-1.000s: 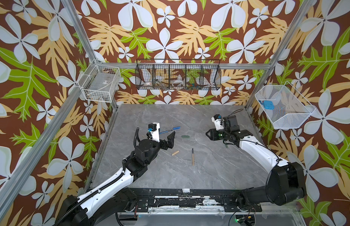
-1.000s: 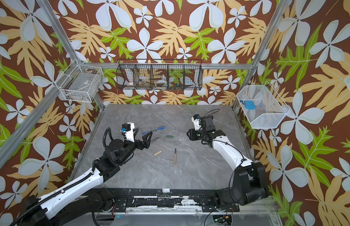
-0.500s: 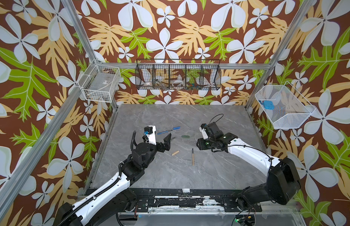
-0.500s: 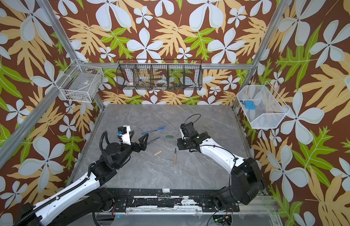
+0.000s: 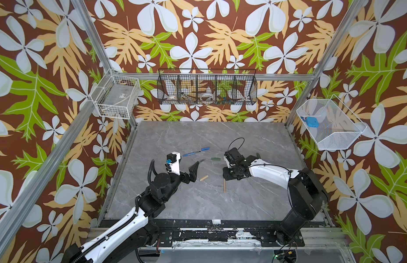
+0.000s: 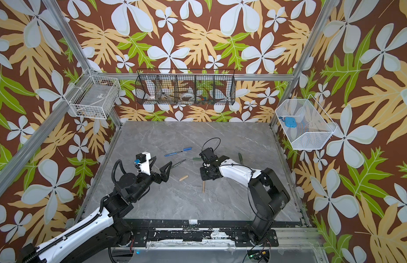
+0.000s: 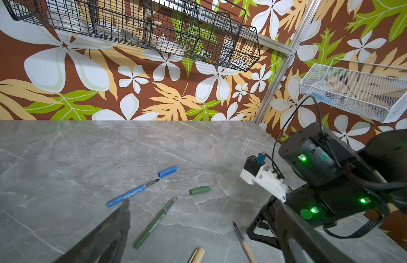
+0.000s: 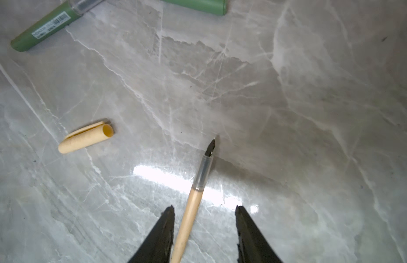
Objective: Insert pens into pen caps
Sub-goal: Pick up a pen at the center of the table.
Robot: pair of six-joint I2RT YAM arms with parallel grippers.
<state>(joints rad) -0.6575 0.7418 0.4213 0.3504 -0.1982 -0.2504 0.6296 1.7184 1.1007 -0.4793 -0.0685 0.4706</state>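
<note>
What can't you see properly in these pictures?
Tan stick pen: tip end hidden under the right gripper in both top views.
Dark green pen: partly behind the white right arm in both top views.
Tan tube cap: cut off by the picture edge in the left wrist view.
Black wire basket: contents too small behind mesh in both top views.

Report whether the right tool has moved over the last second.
Yes. In a top view the right tool has come toward the tan pen, which stayed put, and now straddles it near the tip.
</note>
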